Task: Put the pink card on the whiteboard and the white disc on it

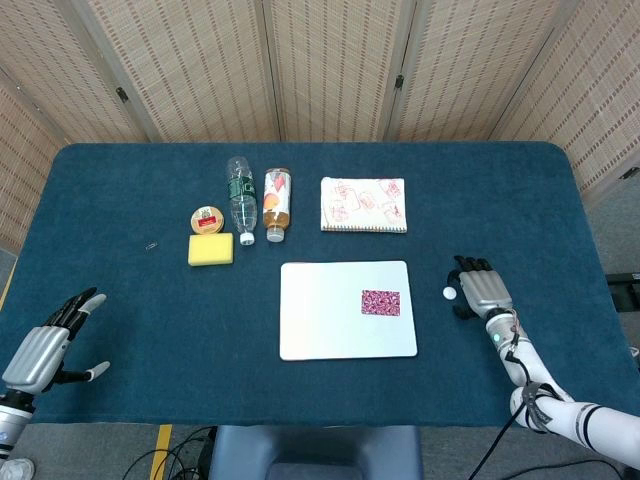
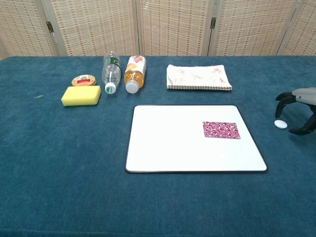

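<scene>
**Desk:** What fills the blue table [image 1: 130, 200], largest first?

**Photographer:** The whiteboard [image 1: 335, 320] lies flat near the middle, with the pink card [image 1: 380, 300] already on its right half. Behind it sits a spiral notebook [image 1: 363, 204] with a red-patterned cover. To the left of that, two bottles lie on their sides with caps toward the robot — a clear water bottle [image 1: 241, 200] with a green label and a juice bottle [image 1: 277, 203] with an orange-and-white label. Then a yellow sponge [image 1: 211, 249], with a small round tin [image 1: 207, 218] touching its far edge. The print on the labels and on the tin's red-marked lid is too small to read.

**Desk:** And the white disc?

**Photographer:** The white disc [image 1: 449, 293] is on the cloth just beside the whiteboard's right edge, not on the board. The right hand [image 1: 481, 288] is around it — the chest view shows fingers [image 2: 282, 97] curved above the disc and the thumb near it, but I cannot tell whether any of them touches it.

**Desk:** Anything in the way?

**Photographer:** Only bare cloth and the board's dark rim lie between disc and card. The left hand [image 1: 42, 347] hangs at the near left corner, fingers spread, holding nothing. A tiny silvery object [image 1: 152, 245] lies left of the sponge; too small to identify.
</scene>
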Controlling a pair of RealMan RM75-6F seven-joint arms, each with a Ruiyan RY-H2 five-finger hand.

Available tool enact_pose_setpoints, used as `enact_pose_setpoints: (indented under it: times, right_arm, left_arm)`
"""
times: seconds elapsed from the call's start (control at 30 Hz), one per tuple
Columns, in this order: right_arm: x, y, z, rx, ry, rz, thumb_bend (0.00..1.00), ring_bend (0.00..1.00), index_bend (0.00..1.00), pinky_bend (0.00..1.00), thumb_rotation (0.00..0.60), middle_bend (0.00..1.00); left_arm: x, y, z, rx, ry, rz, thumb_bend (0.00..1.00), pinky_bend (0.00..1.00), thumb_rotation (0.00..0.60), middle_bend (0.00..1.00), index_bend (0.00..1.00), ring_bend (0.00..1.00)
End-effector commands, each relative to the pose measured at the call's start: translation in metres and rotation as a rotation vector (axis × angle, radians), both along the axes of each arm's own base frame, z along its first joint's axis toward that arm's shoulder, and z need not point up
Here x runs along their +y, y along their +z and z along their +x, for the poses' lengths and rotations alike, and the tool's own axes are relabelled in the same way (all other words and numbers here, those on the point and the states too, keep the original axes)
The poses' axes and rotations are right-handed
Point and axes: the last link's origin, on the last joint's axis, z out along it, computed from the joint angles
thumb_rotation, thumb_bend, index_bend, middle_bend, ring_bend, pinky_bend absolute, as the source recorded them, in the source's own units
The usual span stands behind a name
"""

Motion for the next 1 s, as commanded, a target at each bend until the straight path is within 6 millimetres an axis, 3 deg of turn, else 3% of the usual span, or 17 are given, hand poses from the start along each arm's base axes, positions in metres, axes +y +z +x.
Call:
enact_pose_setpoints:
  times: [0.03, 0.77, 1.0]
  right_arm:
    - [-0.0009, -0.0022, 0.0003, 0.001, 0.004, 0.004, 0.26, 0.0, 0.33, 0.0, 0.6, 0.05]
    - [-0.0018, -0.0101, 0.002, 0.03, 0.024, 0.007, 0.36, 0.0, 0.41, 0.0, 0.6, 0.07]
    - [-0.0013, -0.0119, 0.0002, 0.042, 0.021, 0.011, 0.34, 0.0, 0.41, 0.0, 0.6, 0.07]
  left_arm:
    - [0.0005, -0.0001, -0.0002, 0.0, 0.001, -0.001, 0.22, 0.2, 0.6, 0.0, 0.03, 0.02]
    - [0.0056, -0.0024, -0.004, 0.006, 0.022, -0.013, 0.22, 0.2, 0.6, 0.0, 0.03, 0.02]
    - [0.0058, -0.0033, -0.0036, 0.014, 0.022, -0.01, 0.22, 0.2, 0.6, 0.0, 0.03, 0.02]
